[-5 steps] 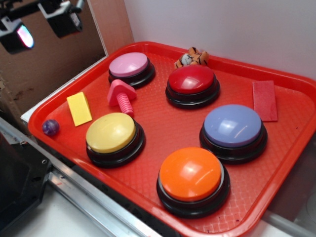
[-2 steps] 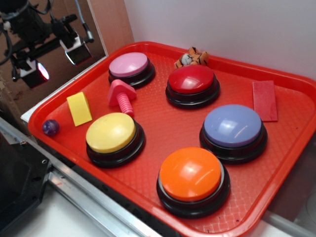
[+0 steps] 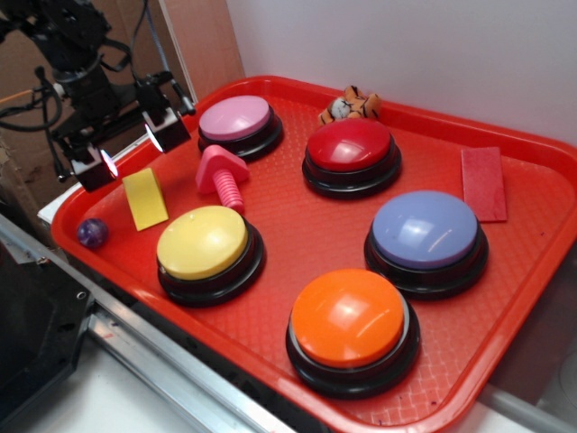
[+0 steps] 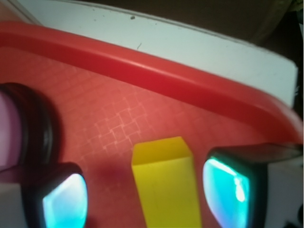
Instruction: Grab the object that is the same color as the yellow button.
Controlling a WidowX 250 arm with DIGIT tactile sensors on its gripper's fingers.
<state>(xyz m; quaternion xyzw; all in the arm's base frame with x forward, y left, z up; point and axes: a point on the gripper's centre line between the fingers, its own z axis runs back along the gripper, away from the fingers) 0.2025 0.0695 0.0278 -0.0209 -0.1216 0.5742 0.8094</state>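
Black arm [image 3: 77, 54] (loose cables, glowing pads)

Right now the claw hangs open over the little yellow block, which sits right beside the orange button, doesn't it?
Not quite. The open gripper does hang over the yellow block, but the exterior view shows the block beside the yellow button, not the orange button.

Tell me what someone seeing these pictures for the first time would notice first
Five big dome buttons fill a red tray: pink and red at the back, purple on the right, orange in front, and the yellow button front left. At the tray's left edge, the open gripper hangs over a small yellow block; the wrist view shows the block between its fingers.
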